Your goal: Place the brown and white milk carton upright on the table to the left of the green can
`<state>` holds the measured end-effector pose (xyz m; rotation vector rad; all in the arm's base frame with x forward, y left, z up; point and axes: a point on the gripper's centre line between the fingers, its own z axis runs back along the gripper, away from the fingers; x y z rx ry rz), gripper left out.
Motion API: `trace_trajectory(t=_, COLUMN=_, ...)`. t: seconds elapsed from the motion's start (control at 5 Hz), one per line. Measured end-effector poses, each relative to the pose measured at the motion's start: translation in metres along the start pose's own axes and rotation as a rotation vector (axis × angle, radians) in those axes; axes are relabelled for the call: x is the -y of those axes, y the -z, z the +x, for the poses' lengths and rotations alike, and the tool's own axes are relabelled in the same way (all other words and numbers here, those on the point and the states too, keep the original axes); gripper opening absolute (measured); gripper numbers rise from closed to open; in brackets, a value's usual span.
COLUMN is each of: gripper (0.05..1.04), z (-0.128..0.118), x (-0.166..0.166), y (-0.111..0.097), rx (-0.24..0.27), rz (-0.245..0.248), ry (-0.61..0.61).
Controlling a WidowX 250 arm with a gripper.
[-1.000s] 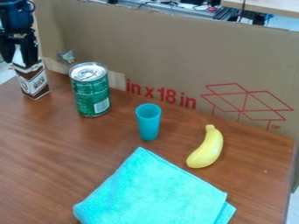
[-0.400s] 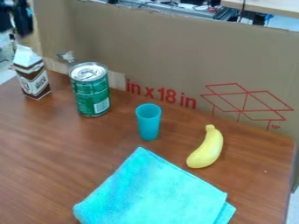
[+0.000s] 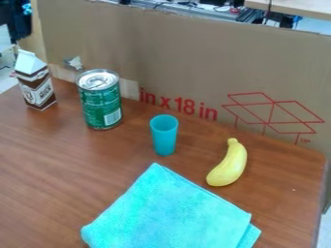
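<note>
A brown and white carton (image 3: 36, 88) stands upright at the table's left edge, with its peaked white top uncovered. Just to its right is a green can (image 3: 100, 101), upright and apart from it. The turquoise cup (image 3: 164, 135) stands upright near the middle of the table. A yellow banana (image 3: 227, 164) lies to the right of the cup, its stem end toward the cardboard. In front of both, a folded turquoise cloth (image 3: 171, 210) lies flat, touching neither.
A tall cardboard panel (image 3: 188, 63) with red print runs along the table's back and right side. The wooden table (image 3: 45, 174) has its right edge near the view's side. A dark shape (image 3: 18, 22) stands beyond the carton at the upper left.
The gripper has risen off the carton's top and moved up and left out of view. The carton stays in nearly the same spot; the other objects have not moved.
</note>
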<state>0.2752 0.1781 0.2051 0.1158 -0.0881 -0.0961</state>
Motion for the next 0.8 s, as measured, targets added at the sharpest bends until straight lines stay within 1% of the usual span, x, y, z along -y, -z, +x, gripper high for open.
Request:
trace_trajectory(t=0.2, gripper=1.010, z=-0.029, x=0.049, y=-0.003, rx=0.037, rz=-0.100, ry=0.105)
trace_trajectory(t=0.4, gripper=1.010, z=-0.043, x=0.098, y=-0.009, rx=0.064, rz=-0.138, ry=0.112)
trace_trajectory(t=0.6, gripper=1.010, z=-0.040, x=0.144, y=0.005, rx=0.061, rz=-0.081, ry=0.146)
trace_trajectory(t=0.8, gripper=1.010, z=-0.038, x=0.179, y=0.014, rx=-0.017, rz=-0.045, ry=0.153)
